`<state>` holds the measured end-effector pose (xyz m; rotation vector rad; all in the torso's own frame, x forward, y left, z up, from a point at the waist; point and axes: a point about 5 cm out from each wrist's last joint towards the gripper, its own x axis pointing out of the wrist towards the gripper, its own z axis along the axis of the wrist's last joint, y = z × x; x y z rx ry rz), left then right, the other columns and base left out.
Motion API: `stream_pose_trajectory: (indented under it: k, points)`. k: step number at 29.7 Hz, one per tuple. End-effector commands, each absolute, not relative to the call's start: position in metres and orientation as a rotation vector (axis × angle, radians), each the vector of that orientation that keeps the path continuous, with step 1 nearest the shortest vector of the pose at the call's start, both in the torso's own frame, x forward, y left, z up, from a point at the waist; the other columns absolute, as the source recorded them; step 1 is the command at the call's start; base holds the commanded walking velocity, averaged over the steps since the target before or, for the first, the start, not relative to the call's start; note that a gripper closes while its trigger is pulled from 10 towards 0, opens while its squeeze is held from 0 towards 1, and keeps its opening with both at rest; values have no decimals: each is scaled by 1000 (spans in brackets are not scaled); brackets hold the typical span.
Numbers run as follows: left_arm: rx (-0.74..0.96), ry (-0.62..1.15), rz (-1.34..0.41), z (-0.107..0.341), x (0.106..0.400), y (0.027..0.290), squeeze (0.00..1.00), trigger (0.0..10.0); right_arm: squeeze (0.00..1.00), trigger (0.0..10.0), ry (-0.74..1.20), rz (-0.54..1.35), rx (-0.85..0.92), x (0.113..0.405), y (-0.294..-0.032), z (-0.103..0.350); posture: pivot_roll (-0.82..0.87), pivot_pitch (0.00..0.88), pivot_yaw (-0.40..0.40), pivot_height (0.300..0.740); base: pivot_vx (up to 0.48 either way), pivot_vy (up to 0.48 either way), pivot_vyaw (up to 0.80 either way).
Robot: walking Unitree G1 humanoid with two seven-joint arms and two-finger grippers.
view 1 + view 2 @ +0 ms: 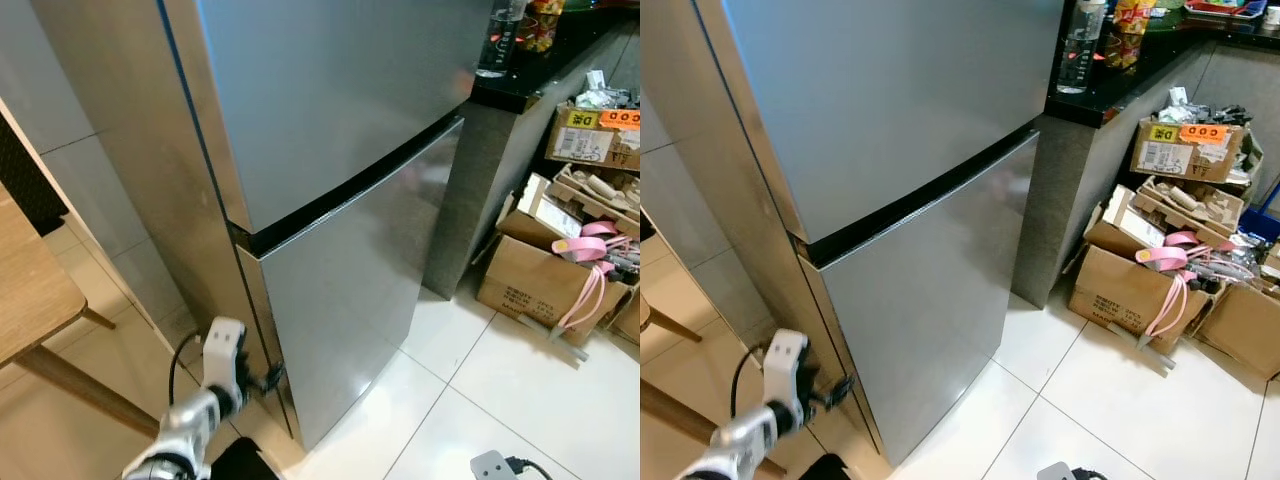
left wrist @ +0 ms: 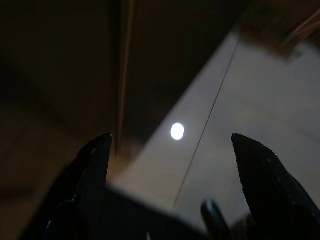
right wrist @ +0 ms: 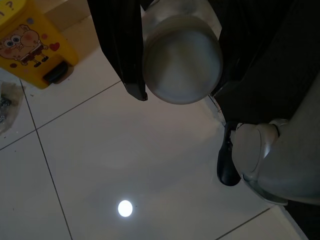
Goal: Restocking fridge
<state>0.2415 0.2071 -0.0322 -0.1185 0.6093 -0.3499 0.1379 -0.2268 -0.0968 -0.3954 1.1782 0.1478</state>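
Observation:
A tall stainless-steel fridge [image 1: 340,120] stands before me with its upper door and lower door [image 1: 345,290] both closed. My left gripper [image 1: 268,380] reaches low to the lower door's left edge, near the floor. In the left wrist view, the left gripper [image 2: 170,140] is open, with its fingers [image 2: 95,160] spread apart and nothing between them. My right gripper [image 3: 180,90] hangs over the white floor tiles, shut on a pale round bottle [image 3: 182,62] seen end-on.
A wooden table [image 1: 30,290] stands at my left. A black counter [image 1: 520,85] with a water bottle [image 1: 497,40] adjoins the fridge on the right, with cardboard boxes [image 1: 535,275] beneath. A small yellow bin [image 3: 32,42] sits on the floor.

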Motion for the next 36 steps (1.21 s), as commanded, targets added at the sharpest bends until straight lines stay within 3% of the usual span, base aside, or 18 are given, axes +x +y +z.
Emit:
stream_pose_trajectory:
  k: [1, 8, 14, 16, 17, 18, 20, 25, 26, 29, 34, 36]
  points:
    - [-73, 670, -289, -37, 232, 224, 0, 10000, 0, 10000, 1183, 138, -388, 136, -226, -98, -137, 0, 27, 740, 0, 0, 0]
    - [2, 899, 59, -63, 173, 275, 0, 10000, 0, 10000, 1188, 148, -387, 135, -223, -99, -129, 0, 27, 740, 0, 0, 0]
    - [15, 924, 234, -59, 158, 306, 0, 10000, 0, 10000, 1190, 153, -389, 135, -222, -99, -111, 0, 21, 740, 0, 0, 0]
    - [77, 937, 378, -49, 146, 337, 0, 10000, 0, 10000, 1191, 161, -395, 135, -222, -99, -98, 0, 15, 740, 0, 0, 0]
    - [77, 937, 378, -49, 146, 337, 0, 10000, 0, 10000, 1191, 161, -395, 135, -222, -99, -98, 0, 15, 740, 0, 0, 0]
    - [142, 920, 523, -34, 139, 367, 0, 10000, 0, 10000, 1192, 168, -403, 135, -222, -99, -95, 0, 14, 740, 0, 0, 0]
    - [154, 884, 585, -24, 140, 379, 0, 10000, 0, 10000, 1191, 171, -406, 135, -221, -99, -91, 0, 12, 740, 0, 0, 0]
    - [139, 693, 701, 7, 160, 403, 0, 10000, 0, 10000, 1189, 176, -411, 137, -221, -99, -83, 0, 8, 740, 0, 0, 0]
    - [45, 390, 667, 46, 199, 408, 0, 10000, 0, 10000, 1187, 182, -418, 138, -221, -98, -75, 0, 6, 740, 0, 0, 0]
    - [-41, 117, 506, 85, 239, 400, 0, 10000, 0, 10000, 1184, 186, -424, 139, -221, -98, -73, 0, 6, 740, 0, 0, 0]
    - [-94, -32, 312, 108, 270, 377, 0, 10000, 0, 10000, 1181, 187, -426, 141, -221, -97, -77, 0, 10, 740, 0, 0, 0]
    - [-133, -111, 132, 120, 291, 351, 0, 10000, 0, 10000, 1179, 185, -426, 142, -220, -97, -83, 0, 13, 740, 0, 0, 0]
